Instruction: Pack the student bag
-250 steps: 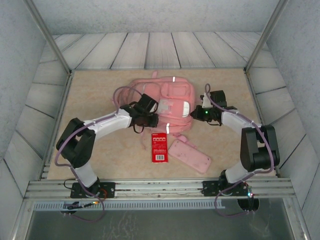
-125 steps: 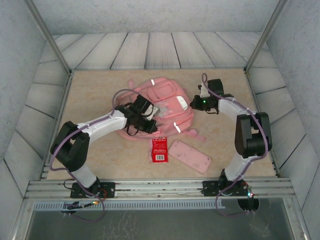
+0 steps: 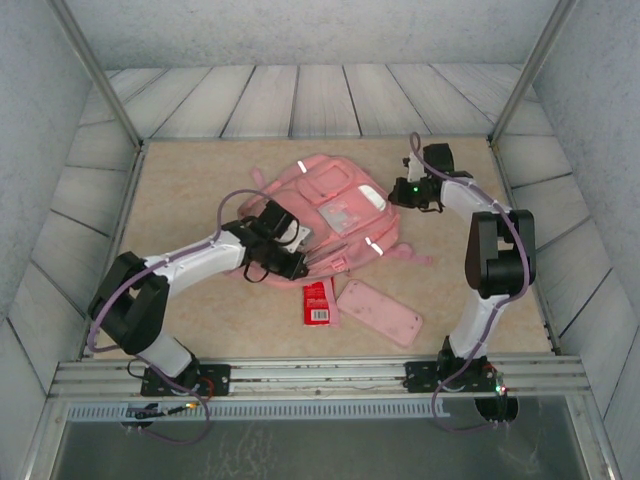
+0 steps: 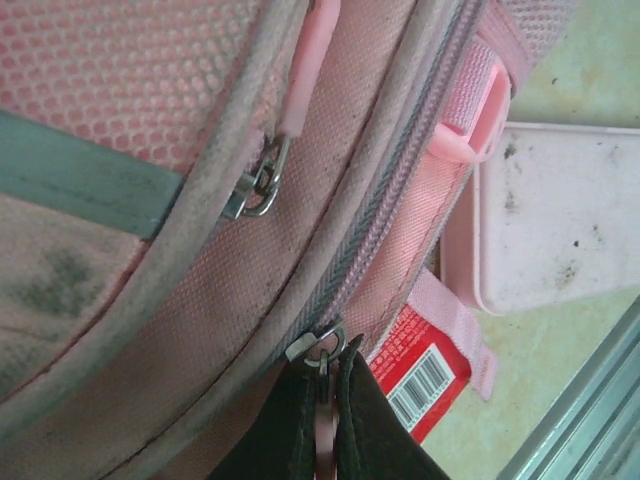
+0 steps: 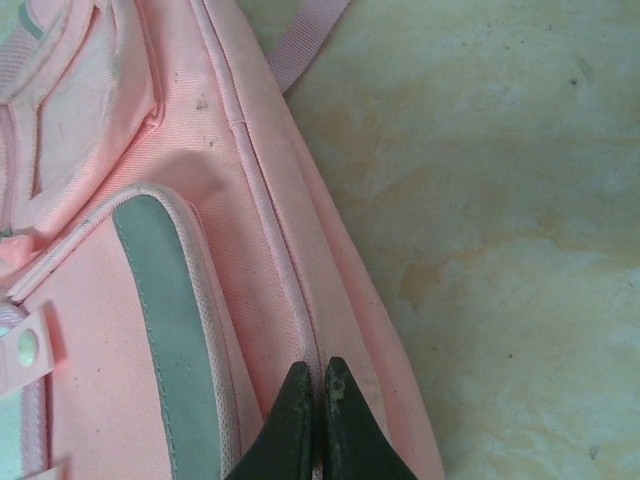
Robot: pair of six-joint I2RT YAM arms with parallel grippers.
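The soft pink fabric backpack (image 3: 340,200) lay between my left jaws, clenching its zip pull (image 4: 318,348), and right jaws, starting to open at its seam (image 5: 290,300).

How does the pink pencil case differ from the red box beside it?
The pencil case is plain pink; the red box carries white print and a barcode. The pencil case is longer and wider than the red box. The pencil case lies slanted; the red box runs straight front to back, its far end under the edge of the student bag. Both lie flat on the table.
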